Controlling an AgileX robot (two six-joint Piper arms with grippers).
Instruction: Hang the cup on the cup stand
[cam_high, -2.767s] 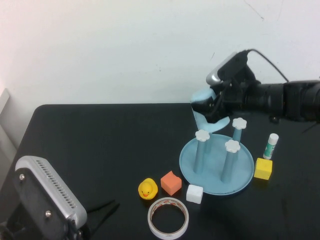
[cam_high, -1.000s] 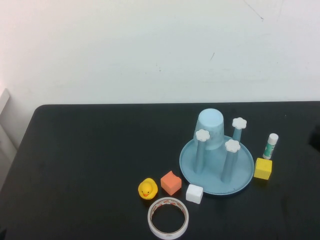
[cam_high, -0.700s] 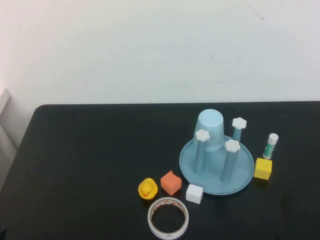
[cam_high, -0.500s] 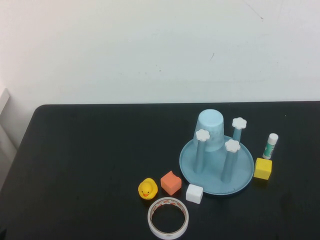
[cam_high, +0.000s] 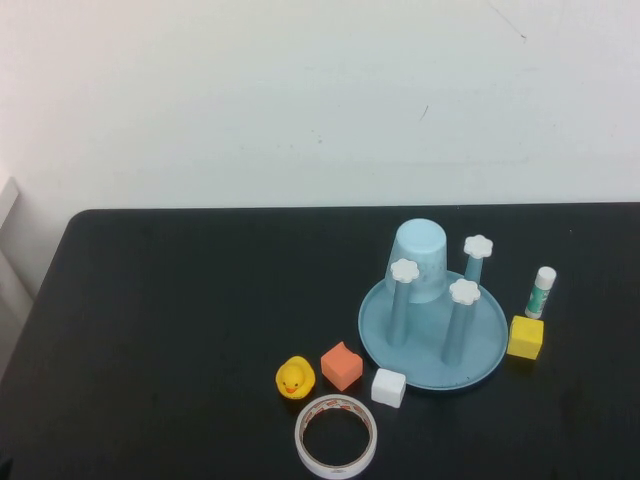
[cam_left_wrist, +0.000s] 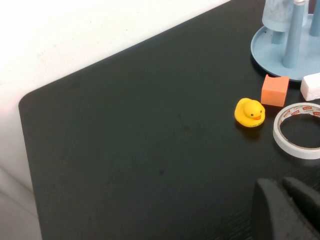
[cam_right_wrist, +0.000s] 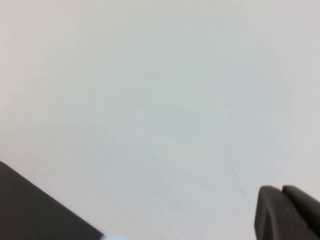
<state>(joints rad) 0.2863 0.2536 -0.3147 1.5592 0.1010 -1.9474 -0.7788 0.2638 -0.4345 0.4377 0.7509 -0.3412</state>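
The light blue cup (cam_high: 420, 259) sits upside down over the back left post of the cup stand (cam_high: 432, 352); three other posts with white flower caps stand free. It also shows in the left wrist view (cam_left_wrist: 279, 12) on the stand (cam_left_wrist: 265, 50). Neither arm shows in the high view. My left gripper (cam_left_wrist: 283, 186) is shut and empty, high over the table, well away from the stand. My right gripper (cam_right_wrist: 281, 191) is shut and empty, facing the white wall.
In front of the stand lie a yellow duck (cam_high: 295, 378), an orange cube (cam_high: 342, 365), a white cube (cam_high: 389, 387) and a white tape ring (cam_high: 337, 436). A yellow cube (cam_high: 526, 337) and a glue stick (cam_high: 541, 291) stand to its right.
The right arm held the cup at the stand 2.8 s ago; it has let go and left the high view. The left arm has also left that view. The cup has stayed still for the last second.
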